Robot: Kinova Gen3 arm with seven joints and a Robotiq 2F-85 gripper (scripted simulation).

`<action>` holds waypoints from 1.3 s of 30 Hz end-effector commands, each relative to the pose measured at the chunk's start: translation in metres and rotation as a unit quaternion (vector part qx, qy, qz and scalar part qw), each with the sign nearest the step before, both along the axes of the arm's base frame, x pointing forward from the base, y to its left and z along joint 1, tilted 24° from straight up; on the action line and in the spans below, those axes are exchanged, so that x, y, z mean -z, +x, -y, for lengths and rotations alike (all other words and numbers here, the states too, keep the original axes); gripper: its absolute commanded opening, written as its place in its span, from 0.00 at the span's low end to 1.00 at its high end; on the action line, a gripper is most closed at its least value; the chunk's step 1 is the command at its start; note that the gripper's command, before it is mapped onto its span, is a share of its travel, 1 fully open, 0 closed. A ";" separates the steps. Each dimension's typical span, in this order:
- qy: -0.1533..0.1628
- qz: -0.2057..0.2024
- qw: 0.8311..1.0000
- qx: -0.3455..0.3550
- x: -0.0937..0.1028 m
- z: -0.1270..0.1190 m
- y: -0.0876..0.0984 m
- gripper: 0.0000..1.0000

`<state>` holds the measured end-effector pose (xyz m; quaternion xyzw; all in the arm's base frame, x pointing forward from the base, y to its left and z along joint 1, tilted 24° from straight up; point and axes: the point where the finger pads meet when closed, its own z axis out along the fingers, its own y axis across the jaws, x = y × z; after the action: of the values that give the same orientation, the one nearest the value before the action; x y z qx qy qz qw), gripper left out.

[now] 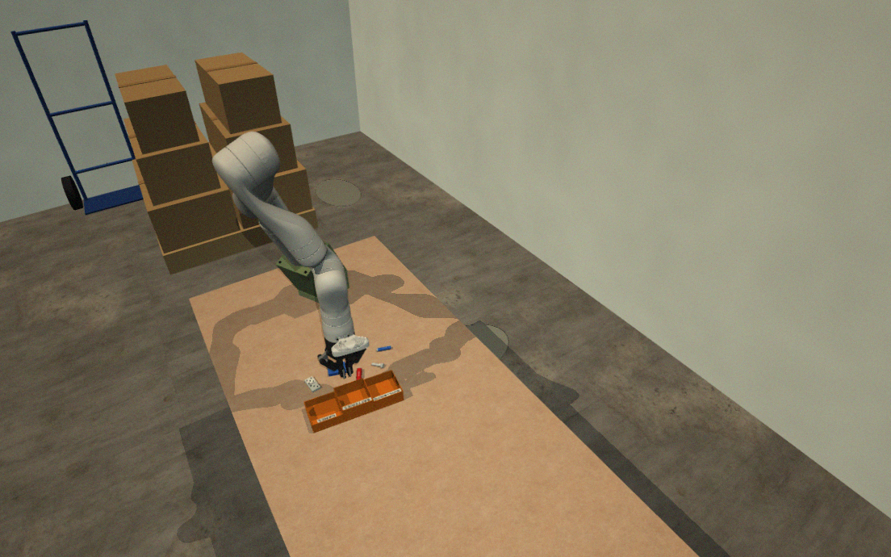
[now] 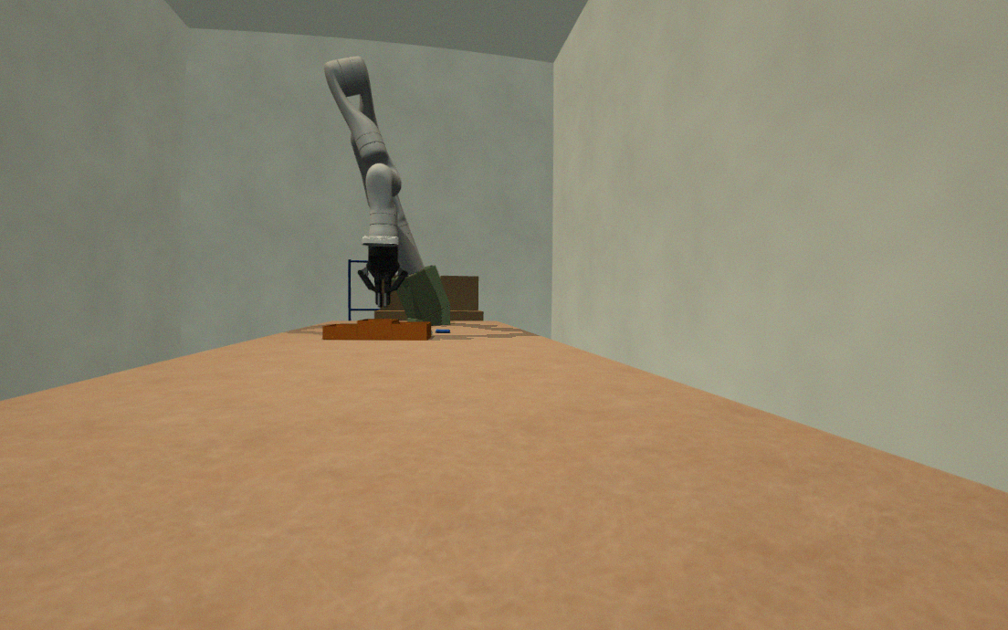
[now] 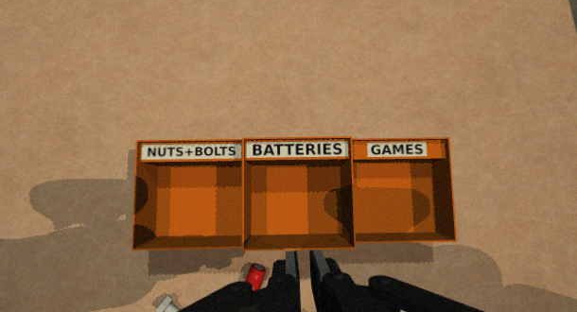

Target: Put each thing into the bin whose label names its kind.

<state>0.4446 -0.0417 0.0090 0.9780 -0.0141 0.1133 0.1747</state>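
My gripper (image 1: 345, 375) (image 2: 383, 305) (image 3: 303, 267) is shut to a narrow gap with nothing seen between its fingertips. It hangs above the table beside the joined orange bins. The NUTS+BOLTS bin (image 1: 391, 400) (image 3: 189, 242), BATTERIES bin (image 1: 360, 411) (image 3: 298, 242) and GAMES bin (image 1: 332, 421) (image 3: 404, 238) show no things inside. A red cylinder (image 1: 359, 373) (image 3: 255, 276) lies beside the BATTERIES bin. A grey bolt (image 1: 378, 364) (image 3: 166, 304) lies behind it. A blue cylinder (image 1: 384, 349) (image 2: 442, 330) lies farther back. A white dotted piece (image 1: 311, 383) lies near the GAMES bin. A blue thing (image 1: 332, 372) is partly hidden by the gripper.
The tan table (image 1: 435, 470) (image 2: 492, 469) (image 3: 284, 58) carries the bins and the green arm base (image 1: 296, 276) (image 2: 425, 297). Stacked cartons (image 1: 189, 214) and a blue hand truck (image 1: 113, 202) stand behind it on the floor. A wall (image 1: 642, 138) rises on the right.
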 end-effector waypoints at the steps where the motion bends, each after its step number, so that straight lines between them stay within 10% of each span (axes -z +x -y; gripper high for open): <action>1: 0.000 -0.001 1.000 -0.007 0.005 -0.016 0.002 0.09; 12: 0.000 -0.001 1.000 -0.007 0.024 -0.068 0.006 0.09; 39: 0.000 -0.001 1.000 -0.007 0.025 -0.072 0.007 0.09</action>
<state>0.4509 0.0297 -0.0164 0.9783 -0.0072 0.1128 0.1738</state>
